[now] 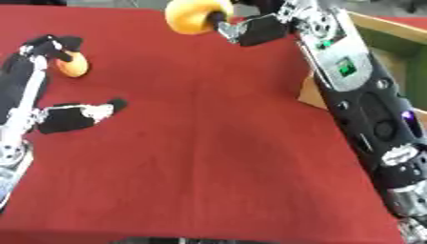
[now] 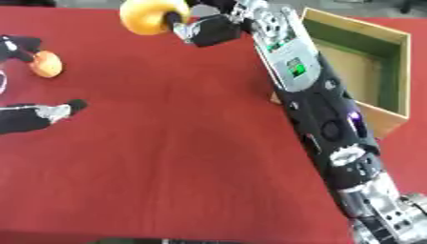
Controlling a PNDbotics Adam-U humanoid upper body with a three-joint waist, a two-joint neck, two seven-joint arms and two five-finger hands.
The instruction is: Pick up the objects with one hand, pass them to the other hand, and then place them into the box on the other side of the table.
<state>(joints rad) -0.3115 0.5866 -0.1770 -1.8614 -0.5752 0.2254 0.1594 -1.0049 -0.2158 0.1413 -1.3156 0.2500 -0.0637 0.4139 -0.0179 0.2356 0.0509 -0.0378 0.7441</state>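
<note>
Your right hand [image 1: 250,26] is at the far edge of the red table [image 1: 208,143], fingers curled round a yellow-orange round fruit [image 1: 193,16] and holding it up off the cloth. The wooden box [image 2: 375,71] sits on the right side, just beside your right forearm, green-lined and open at the top.

Your left hand [image 1: 50,81] is raised over the left edge of the table, fingers spread and relaxed. A small orange fruit [image 1: 73,64] lies on the cloth, well below its upper fingers; you grip nothing there.

Handling, as a judgement: both fruits look smooth, rounded and rigid, probably light. A round skin may slip or roll, so wrap the fingers round the widest part with the thumb opposite, not at the tips. The held fruit shows fingers only on its right side; whether the hold reaches past its middle cannot be told. The small one may roll if nudged; come down over it.
</note>
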